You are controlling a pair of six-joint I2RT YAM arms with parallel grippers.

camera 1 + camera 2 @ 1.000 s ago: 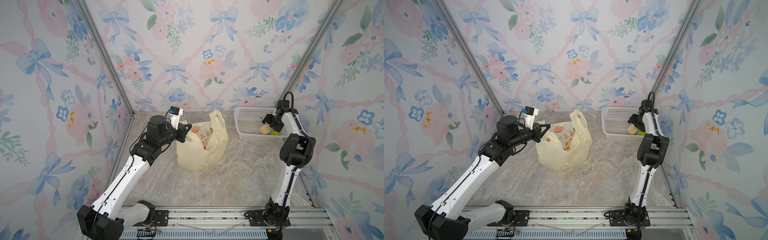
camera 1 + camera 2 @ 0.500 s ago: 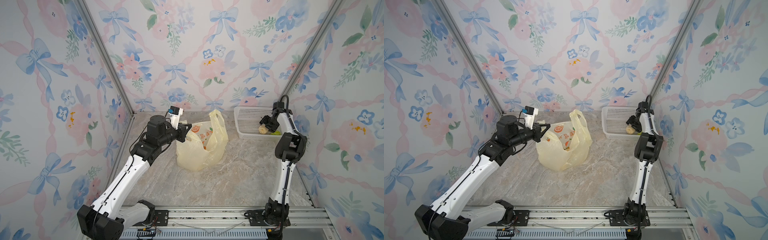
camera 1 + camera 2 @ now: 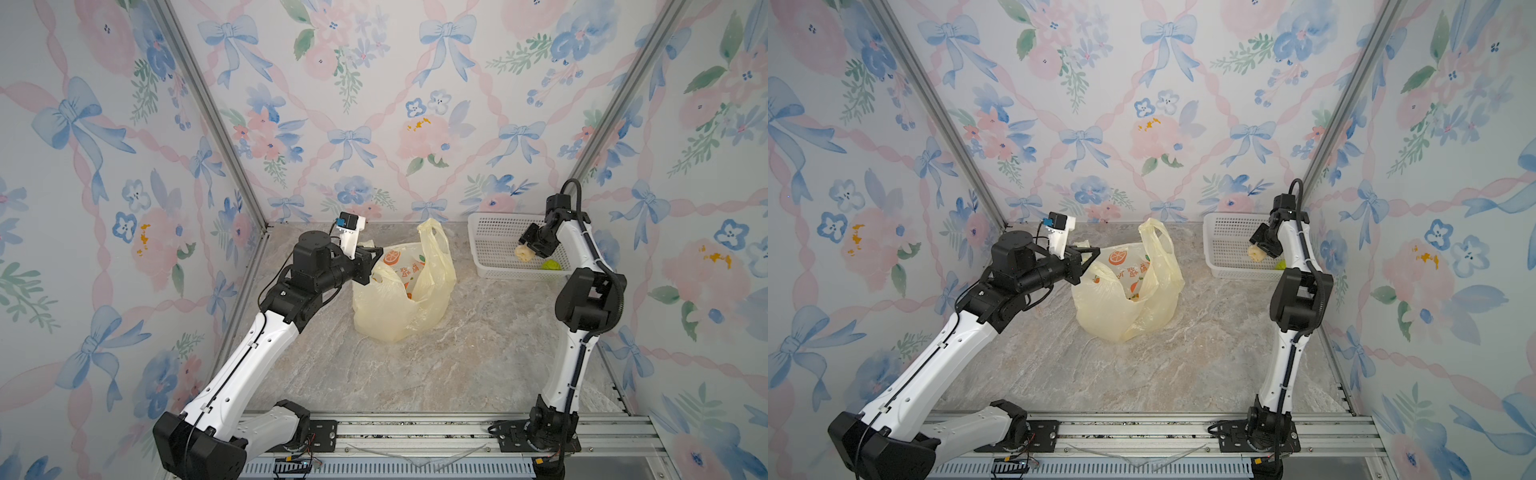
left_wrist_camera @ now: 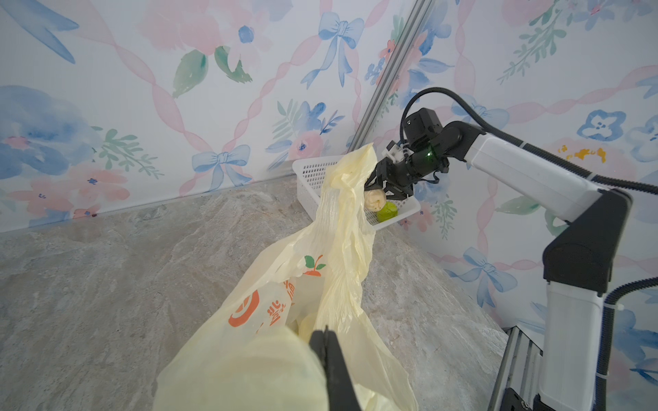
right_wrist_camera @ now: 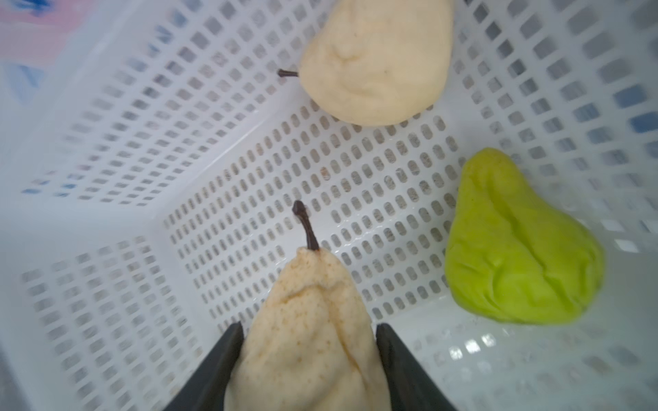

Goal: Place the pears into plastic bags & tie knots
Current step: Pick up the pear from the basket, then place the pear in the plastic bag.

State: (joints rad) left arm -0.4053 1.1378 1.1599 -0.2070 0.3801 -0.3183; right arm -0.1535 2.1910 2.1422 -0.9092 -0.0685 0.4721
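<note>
White-shelled arms (image 3: 249, 357) carry black joints (image 3: 586, 299) and ribbed black cables (image 4: 434, 89).

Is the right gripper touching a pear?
Touching. The right wrist view shows the right gripper pressing its fingers against both sides of a cream pear.

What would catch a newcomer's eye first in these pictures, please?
The pale-yellow plastic bag with orange prints stands mid-table, its rim pinched by the left gripper. At the far right corner, the right gripper grips a cream pear over the white basket, where a green pear lies.
</note>
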